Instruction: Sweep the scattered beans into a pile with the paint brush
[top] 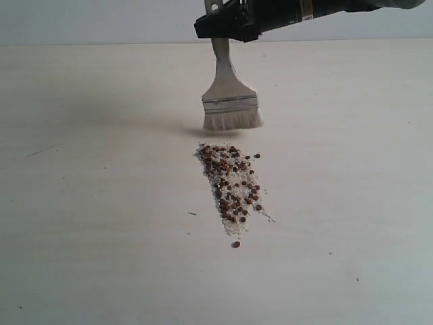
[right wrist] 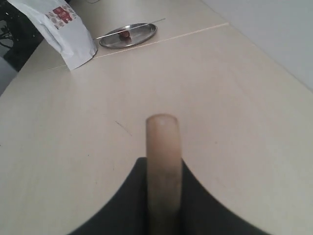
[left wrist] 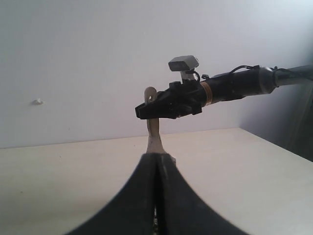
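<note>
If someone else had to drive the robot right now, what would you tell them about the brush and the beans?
Left gripper: shut, nothing seen in it.
Right gripper: shut on the paint brush, which hangs upright, bristles down, just beyond the far end of the beans.
Done: the beans lie in one long loose streak, mixed with whitish crumbs.
Left: gather the streak into a tight pile. One stray bean sits apart at the near end.

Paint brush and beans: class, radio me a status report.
Right end effector shut on paint brush; left end effector shut, empty. Beans in loose streak, brush just beyond them. One stray bean apart.
</note>
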